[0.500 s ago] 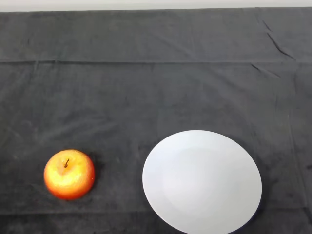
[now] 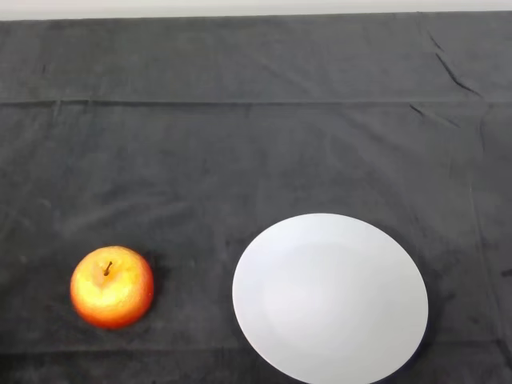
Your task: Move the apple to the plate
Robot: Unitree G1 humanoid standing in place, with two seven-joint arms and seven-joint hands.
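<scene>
A red and yellow apple [image 2: 111, 287] stands upright on the dark cloth at the lower left, stem up. A white round plate [image 2: 330, 298] lies to its right at the lower middle, empty, with a gap of cloth between the two. Its near rim runs off the bottom edge of the view.
The dark cloth [image 2: 256, 144] covers the whole table, with creases at the upper right and a fold line across the back. A pale strip [image 2: 256, 6] shows beyond the table's far edge.
</scene>
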